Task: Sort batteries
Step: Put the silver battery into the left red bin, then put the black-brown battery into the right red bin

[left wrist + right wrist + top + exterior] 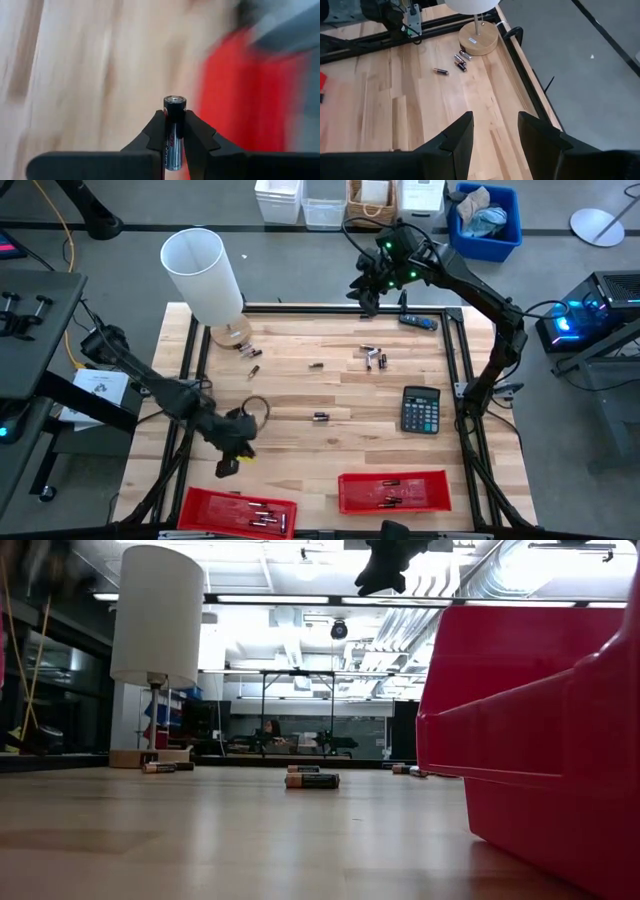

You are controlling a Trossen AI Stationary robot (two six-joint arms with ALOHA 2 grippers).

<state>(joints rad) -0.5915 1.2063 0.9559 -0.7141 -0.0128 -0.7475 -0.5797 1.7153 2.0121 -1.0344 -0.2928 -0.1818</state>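
My left gripper hangs over the table's near left part, just beyond the left red bin, and is shut on one dark battery. Loose batteries lie on the wood: one in the middle, a few farther back, and some by the lamp base. Both the left red bin and the right red bin hold batteries. High above the far edge, my right gripper stands open with nothing between its fingers. My left gripper pinches the battery's side wall between its two fingers. The battery lies along the fingers, and its silvery end sticks out past the fingertips. The fingers slant down from the table's left. The battery is lifted clear of the table.
A black calculator lies at the right. A white-shaded lamp stands on a wooden base at the far left corner. A blue-and-black tool lies by the far rail. A black frame borders the table.
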